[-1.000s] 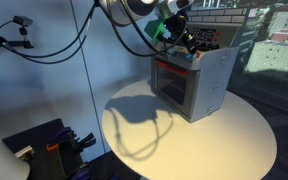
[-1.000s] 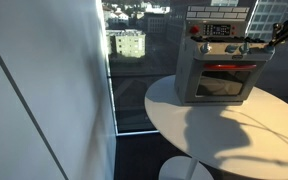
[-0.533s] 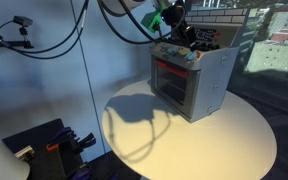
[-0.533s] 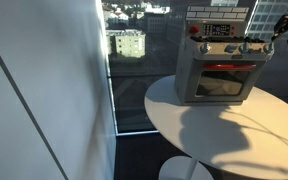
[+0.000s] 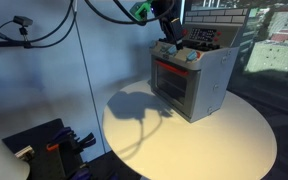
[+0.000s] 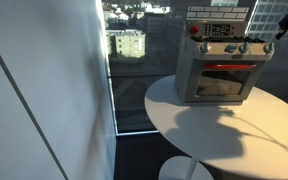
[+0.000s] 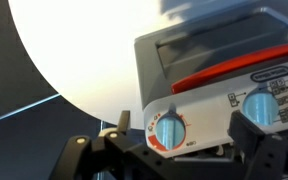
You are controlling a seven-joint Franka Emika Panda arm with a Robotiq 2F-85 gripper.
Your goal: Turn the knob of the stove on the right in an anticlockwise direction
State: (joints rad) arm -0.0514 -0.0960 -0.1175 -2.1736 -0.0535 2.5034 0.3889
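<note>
The stove [image 5: 191, 82] is a small grey toy oven with a red-handled glass door, standing on a round white table [image 5: 214, 140]. Both exterior views show it, and its top strip [image 6: 234, 47] carries small blue knobs. My gripper [image 5: 172, 38] hangs just above that strip, open and holding nothing. In the wrist view a blue knob [image 7: 167, 131] with a red ring lies between my fingers [image 7: 256, 135], apart from both. A second blue knob [image 7: 260, 104] sits beside it. My gripper [image 6: 285, 22] shows only at the frame's edge in an exterior view.
The table edge [image 6: 164, 100] drops off close to the stove's side. A tall window with a city view stands behind. Cables [image 5: 54, 35] hang from the arm, and a camera [image 5: 22, 21] sits on a stand. Black equipment [image 5: 59, 145] lies on a black worktop.
My gripper has opened, let go of the knob and lifted up off the stove's knob strip. The stove has not moved.
</note>
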